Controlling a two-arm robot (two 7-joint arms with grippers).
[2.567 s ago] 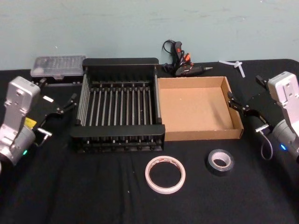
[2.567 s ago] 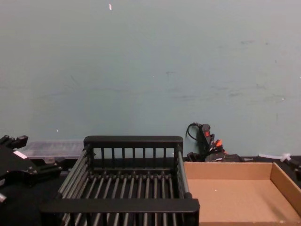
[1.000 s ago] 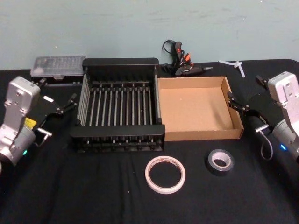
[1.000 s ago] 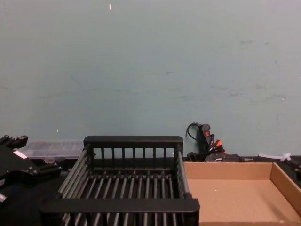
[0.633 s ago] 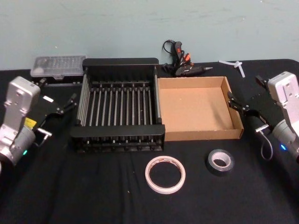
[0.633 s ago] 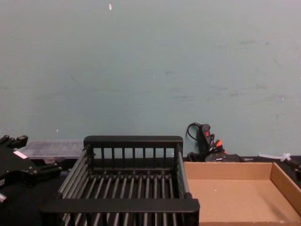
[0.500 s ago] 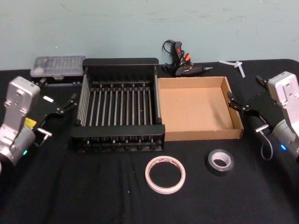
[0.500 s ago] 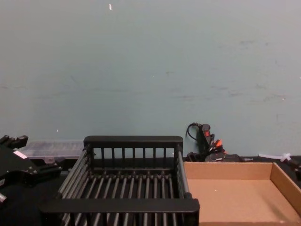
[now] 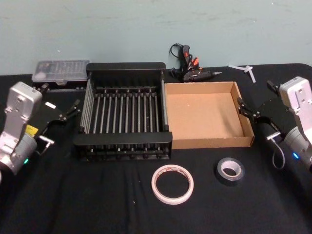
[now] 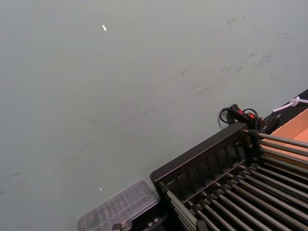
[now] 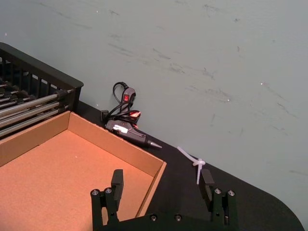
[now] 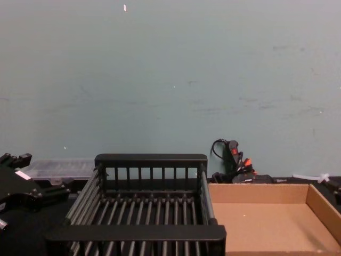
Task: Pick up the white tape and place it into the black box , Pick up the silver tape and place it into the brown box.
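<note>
Lying nearest, low in the head view's centre, the white tape [image 9: 172, 183] rests flat on the black desk [image 9: 97, 204], with the silver tape [image 9: 229, 170] just to its right, the two apart and neither one held. Nothing of the task looks done yet: both rolls are outside their boxes, so two pick-ups and two placements are left.

Farther back, mid-frame, the black box [image 9: 122, 141] stands with only its bars showing inside, and the brown box [image 9: 209, 142] touches its right side, its cardboard floor bare.

The left gripper [image 9: 61, 117] hangs at the left edge beside the black box, its fingers spread and grasping nothing. The right gripper [image 9: 253, 117] hangs at the right edge by the brown box's wall; in the right wrist view its fingers [image 11: 117, 182] stand wide apart, released.

Along the far edge lie a clear case [image 9: 61, 69] at upper left and a glue gun [image 9: 190, 68] at upper centre
</note>
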